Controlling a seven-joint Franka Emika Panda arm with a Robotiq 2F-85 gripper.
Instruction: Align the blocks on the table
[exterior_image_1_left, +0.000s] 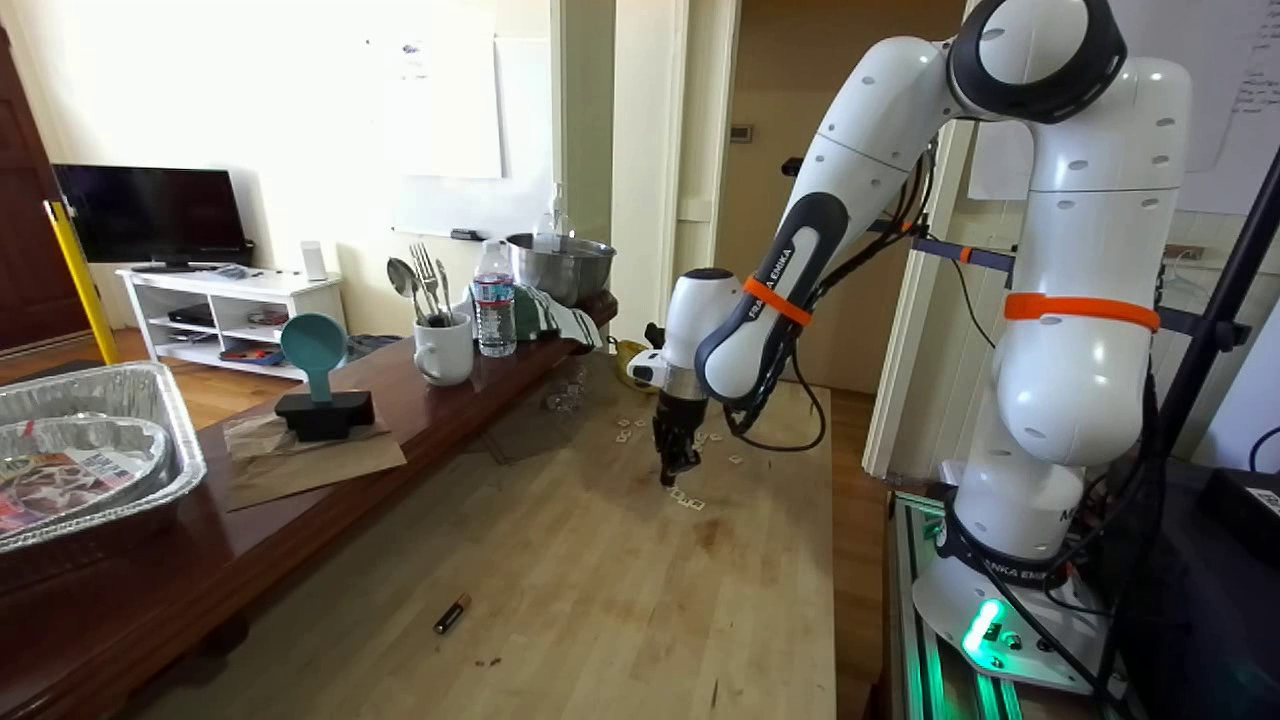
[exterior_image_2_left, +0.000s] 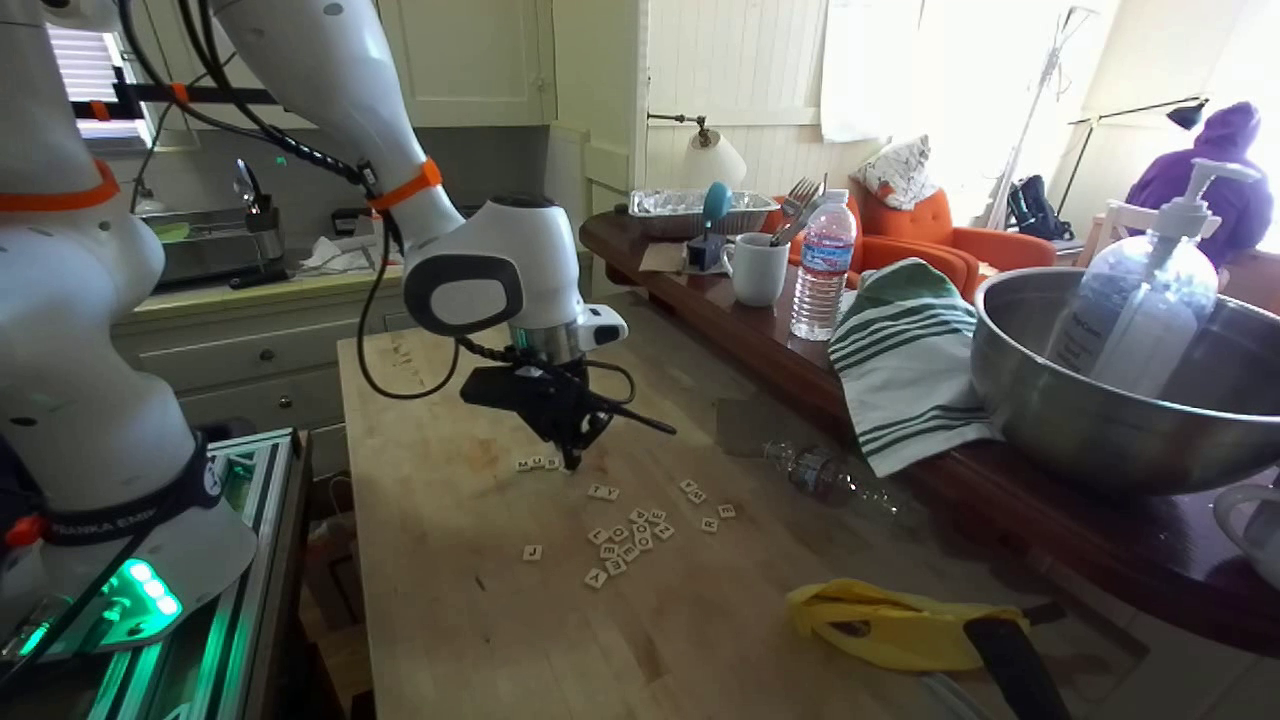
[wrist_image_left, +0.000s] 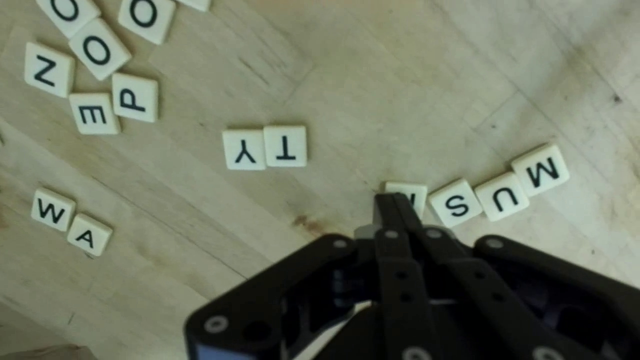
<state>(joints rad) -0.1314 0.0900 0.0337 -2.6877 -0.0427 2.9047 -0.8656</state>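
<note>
The blocks are small cream letter tiles on the pale wood table (exterior_image_1_left: 600, 600). In the wrist view, the M tile (wrist_image_left: 541, 170), U tile (wrist_image_left: 501, 196) and S tile (wrist_image_left: 455, 202) form a slightly slanted row. A partly hidden tile (wrist_image_left: 419, 195) is beside the S with a small gap. My gripper (wrist_image_left: 392, 196) is shut, fingertips together, over that tile; whether they touch it I cannot tell. The T tile (wrist_image_left: 285, 145) and Y tile (wrist_image_left: 244, 149) sit side by side to the left. The gripper is low over the table in both exterior views (exterior_image_1_left: 668, 482) (exterior_image_2_left: 571, 463).
Several loose tiles (exterior_image_2_left: 630, 550) cluster on the table, with a lone J tile (exterior_image_2_left: 532, 552). A clear plastic bottle (exterior_image_2_left: 825, 472) and a yellow object (exterior_image_2_left: 890, 625) lie near the raised brown counter (exterior_image_1_left: 290, 540). A battery (exterior_image_1_left: 452, 613) lies on the table.
</note>
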